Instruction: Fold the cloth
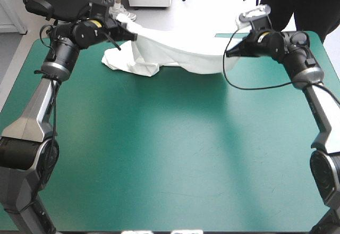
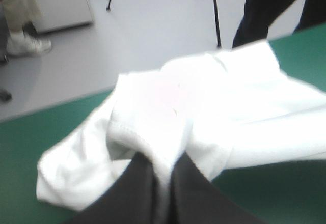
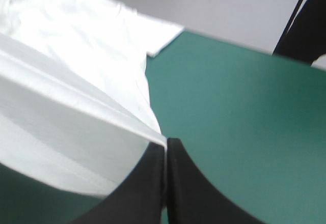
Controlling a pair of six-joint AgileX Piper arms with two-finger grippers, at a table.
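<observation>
Holds the T-shirt (image 1: 175, 53) over the far part of the table (image 1: 170, 154), strung between both arms. Pinches its left end in the left gripper (image 1: 130, 34), with the black fingers (image 2: 137, 193) pressed all but together on a bunched, hemmed fold. Pinches the right end in the right gripper (image 1: 229, 53), likewise nearly shut, with only a thin edge caught right at the tips. Holds both ends clear of the table and leaves the middle to sag in a shallow arc, probably to pull the sheet taut and let creases drop out before laying it flat. Lets the part below the left gripper hang crumpled and, it seems, rest on the table at the far left; cannot tell whether a sleeve or a doubled layer. Seems early in the task, with no flat spread and no fold to show. Calls next, most likely, for drawing the two ends apart and lowering toward the near half of the table, for room to spread. Risks a slip on the right, given how little sits in that pinch, and a twist on the left, given the bunch held there.
</observation>
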